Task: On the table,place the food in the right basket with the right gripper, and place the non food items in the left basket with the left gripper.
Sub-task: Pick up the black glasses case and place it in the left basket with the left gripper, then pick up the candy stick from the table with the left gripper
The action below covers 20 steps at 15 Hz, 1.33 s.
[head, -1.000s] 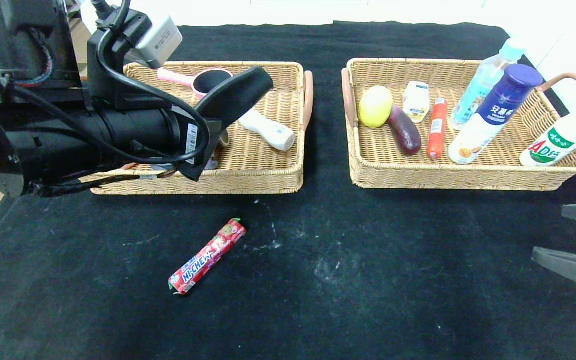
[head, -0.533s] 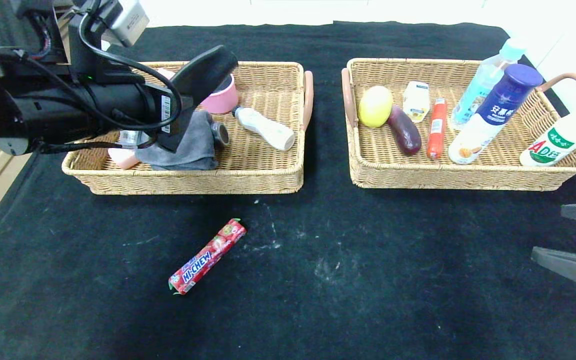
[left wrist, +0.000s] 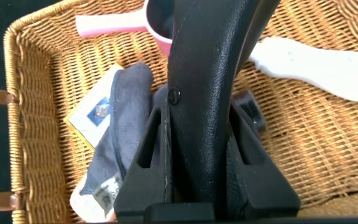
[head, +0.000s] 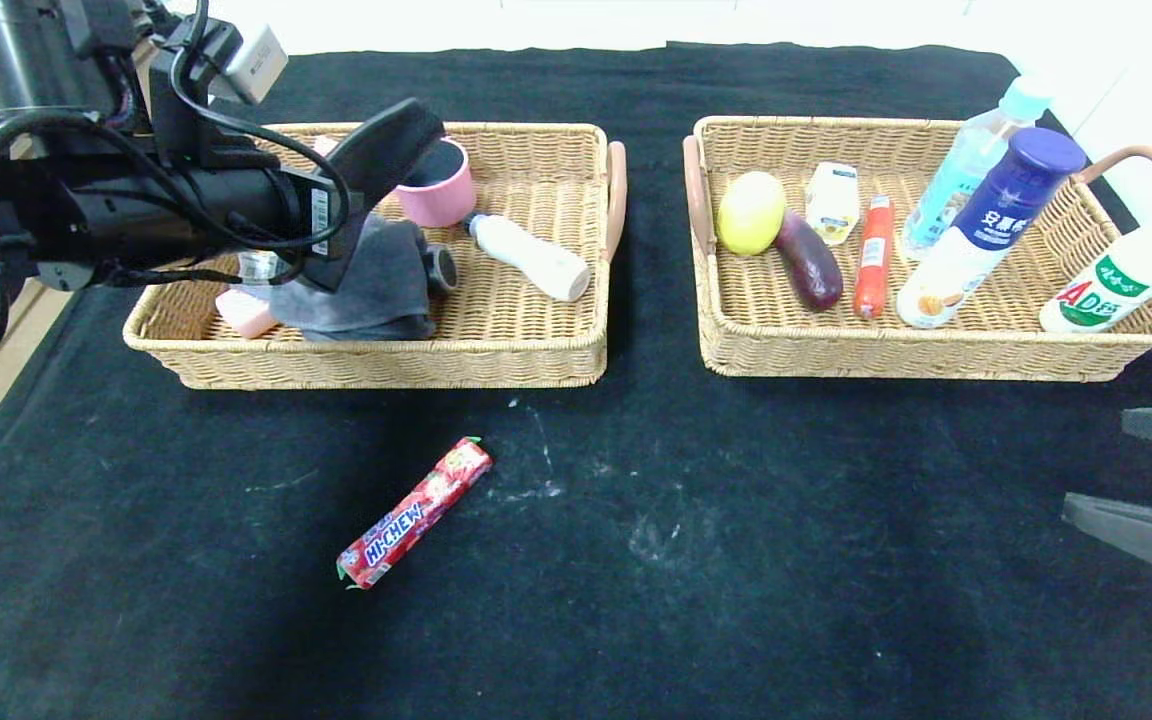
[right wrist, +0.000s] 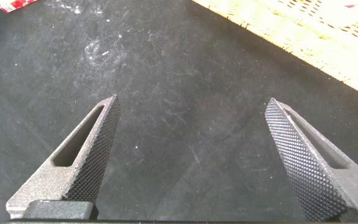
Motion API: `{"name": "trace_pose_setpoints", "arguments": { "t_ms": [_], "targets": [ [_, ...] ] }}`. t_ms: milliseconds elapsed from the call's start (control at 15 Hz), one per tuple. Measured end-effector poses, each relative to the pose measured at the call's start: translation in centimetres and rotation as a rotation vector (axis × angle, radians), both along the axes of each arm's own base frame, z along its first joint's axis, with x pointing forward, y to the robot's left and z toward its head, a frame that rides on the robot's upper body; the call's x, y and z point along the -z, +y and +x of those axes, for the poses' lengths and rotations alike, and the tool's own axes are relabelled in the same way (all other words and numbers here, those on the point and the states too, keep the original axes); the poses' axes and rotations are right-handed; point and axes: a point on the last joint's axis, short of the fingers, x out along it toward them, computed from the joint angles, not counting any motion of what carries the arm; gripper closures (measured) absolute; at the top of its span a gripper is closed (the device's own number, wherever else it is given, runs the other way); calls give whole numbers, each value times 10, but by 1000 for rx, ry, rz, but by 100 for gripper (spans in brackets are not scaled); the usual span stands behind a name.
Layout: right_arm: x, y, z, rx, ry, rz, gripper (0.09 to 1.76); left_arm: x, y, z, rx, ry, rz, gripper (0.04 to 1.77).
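- Hovering over the left basket [head: 536,365], the left hand [head: 406,140] had its fingers closed on a long black object.
- Under it lay a grey cloth [head: 376,285], a pink cup [head: 436,190] and a white bottle [head: 526,258].
- The right hand [right wrist: 194,155] stayed raised at the worktop's [head: 736,560] right edge, fingers wide apart and empty.
- The candy stick [head: 414,513] lay on the worktop, in front of the left basket, well apart from the right basket [head: 936,355].

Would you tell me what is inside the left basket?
The left basket holds a grey cloth, pink cup, white bottle and pink bottle; the arm and cloth hide the rest.
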Motion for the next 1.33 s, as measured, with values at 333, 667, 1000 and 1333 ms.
{"name": "trace_pose_setpoints", "arguments": {
  "t_ms": [333,667,1000,1333],
  "targets": [
    [0,0,0,1,-2,0,14,-1,1,3,-3,-3,0,92],
    [-1,-1,0,4,-5,1,14,0,1,3,-4,2,1,53],
    [-1,-1,-1,6,-7,1,14,0,1,2,-5,4,3,33],
    [-2,-1,-2,6,-10,2,14,-2,-2,-7,10,40,10,22]
  ]
}}
